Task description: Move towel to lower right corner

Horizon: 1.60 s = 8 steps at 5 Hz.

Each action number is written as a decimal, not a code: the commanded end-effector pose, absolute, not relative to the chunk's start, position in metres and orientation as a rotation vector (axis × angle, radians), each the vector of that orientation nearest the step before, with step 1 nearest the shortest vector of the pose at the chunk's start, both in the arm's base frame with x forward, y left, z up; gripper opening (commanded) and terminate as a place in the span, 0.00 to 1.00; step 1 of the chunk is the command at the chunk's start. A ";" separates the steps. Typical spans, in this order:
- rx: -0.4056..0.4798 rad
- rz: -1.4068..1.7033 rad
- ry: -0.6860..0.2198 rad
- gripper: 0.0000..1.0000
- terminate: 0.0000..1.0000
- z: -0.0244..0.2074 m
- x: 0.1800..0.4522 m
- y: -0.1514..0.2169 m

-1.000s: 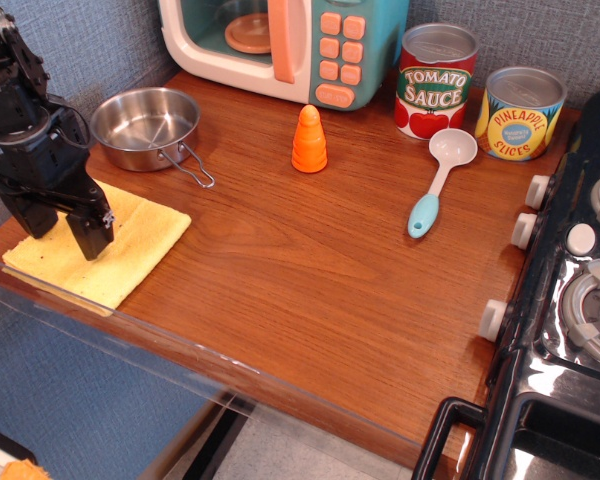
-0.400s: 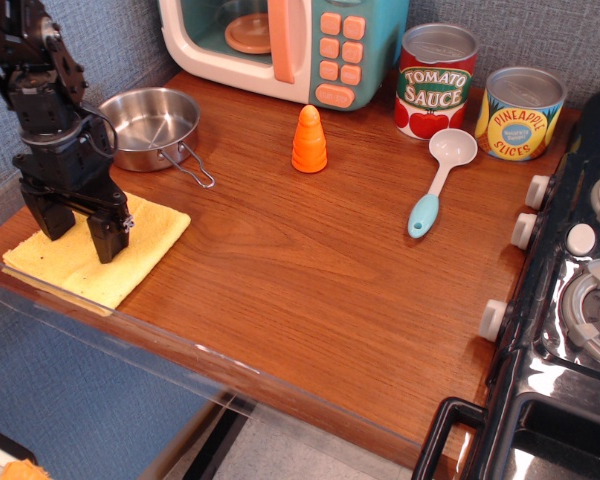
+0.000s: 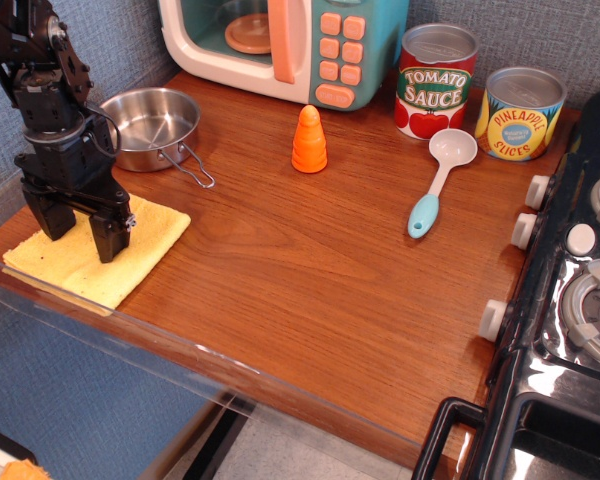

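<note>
The pale yellow towel (image 3: 130, 250) lies flat at the front left corner of the reddish-brown wooden tabletop (image 3: 310, 260). My black gripper (image 3: 80, 237) stands upright over the towel's middle, its two fingers apart and pointing down at the cloth. The fingertips are at or just above the towel; I cannot tell if they touch it. Nothing is between the fingers. The tabletop's lower right corner (image 3: 430, 400) lies at the front, beside the black toy stove.
A steel pan (image 3: 148, 125) sits just behind the towel. An orange cone (image 3: 309, 140), a blue-handled spoon (image 3: 440, 180), a tomato sauce can (image 3: 436, 80), a pineapple can (image 3: 521, 112) and a toy microwave (image 3: 285, 45) stand further back. The black stove (image 3: 570, 300) borders the right.
The gripper has moved slightly sideways over the towel since a second ago, then nearly held still. The towel has not moved.
</note>
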<state>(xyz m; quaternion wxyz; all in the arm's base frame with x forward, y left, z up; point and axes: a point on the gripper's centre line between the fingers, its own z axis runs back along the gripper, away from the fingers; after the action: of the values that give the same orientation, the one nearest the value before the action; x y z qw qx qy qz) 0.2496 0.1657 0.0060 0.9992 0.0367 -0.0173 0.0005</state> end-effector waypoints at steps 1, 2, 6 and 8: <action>0.046 -0.051 -0.049 1.00 0.00 0.010 0.253 0.118; 0.025 -0.093 -0.083 1.00 0.00 0.014 0.260 0.077; -0.024 -0.063 -0.037 1.00 0.00 0.004 0.271 -0.072; -0.006 -0.018 -0.125 1.00 0.00 0.063 0.291 -0.059</action>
<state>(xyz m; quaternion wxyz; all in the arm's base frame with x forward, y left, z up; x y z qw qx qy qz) 0.2869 -0.0593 0.0498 0.9991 0.0003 -0.0416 -0.0079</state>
